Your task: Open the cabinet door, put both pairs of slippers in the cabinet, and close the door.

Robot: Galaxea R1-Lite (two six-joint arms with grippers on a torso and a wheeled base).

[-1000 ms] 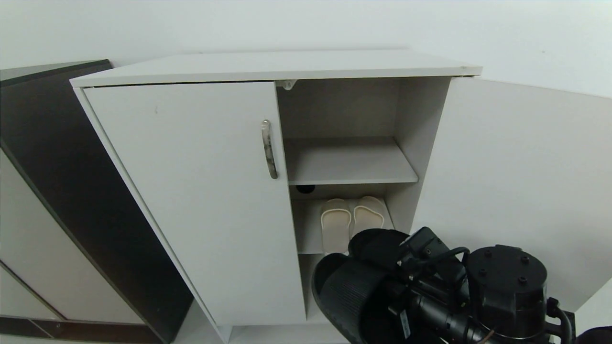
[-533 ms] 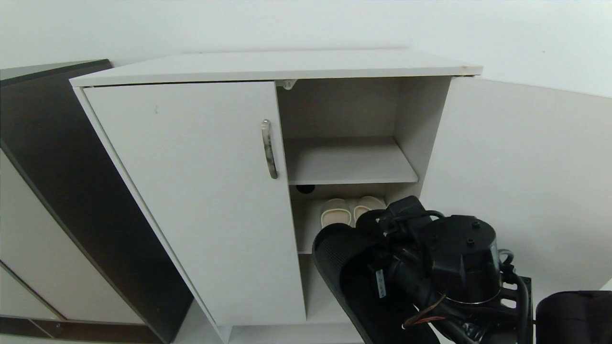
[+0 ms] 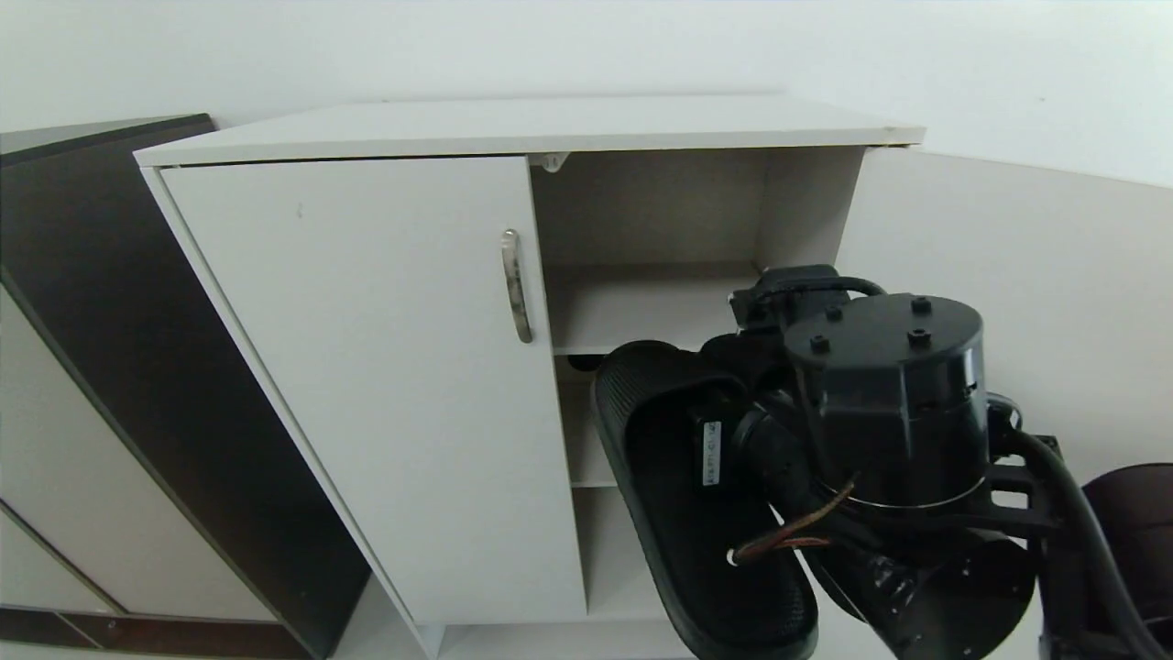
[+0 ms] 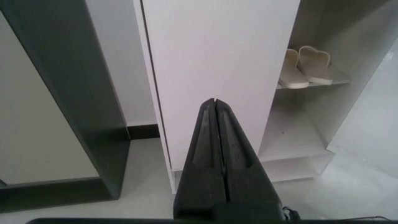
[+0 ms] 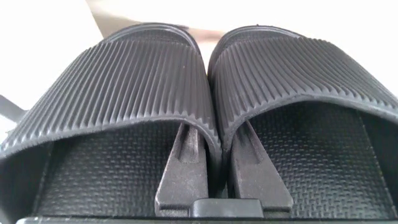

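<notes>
Grasping the black slippers (image 5: 143, 87) as a pair, the right pincer (image 5: 215, 143) has one finger inside each slipper under the ribbed strap. The fingers squeeze the two neighbouring inner walls together, so the slippers sit side by side and touching. In the head view the black slippers (image 3: 696, 513) hang in front of the open right half of the cabinet (image 3: 513, 124). Their strap ends are raised toward the opening and their heels point down and outward. They are held in the air just outside the opening.

The beige slippers (image 4: 305, 65) lie together on the middle shelf (image 4: 283, 86) inside the cabinet, toes pointing inward. Above that, the upper shelf (image 3: 641, 312) is partly covered by the right arm. The right door (image 3: 1008, 275) is swung wide open to the right. The left door (image 3: 367, 367) is closed flat, with its metal handle (image 3: 516, 286) upright along the inner edge.

The left pincer (image 4: 214, 106) is clenched with nothing between its fingers, which meet along a thin seam. It is low in front of the closed left door, above the pale floor (image 4: 143, 162).

A dark-sided piece of furniture with light fronts stands to the left of the cabinet.
</notes>
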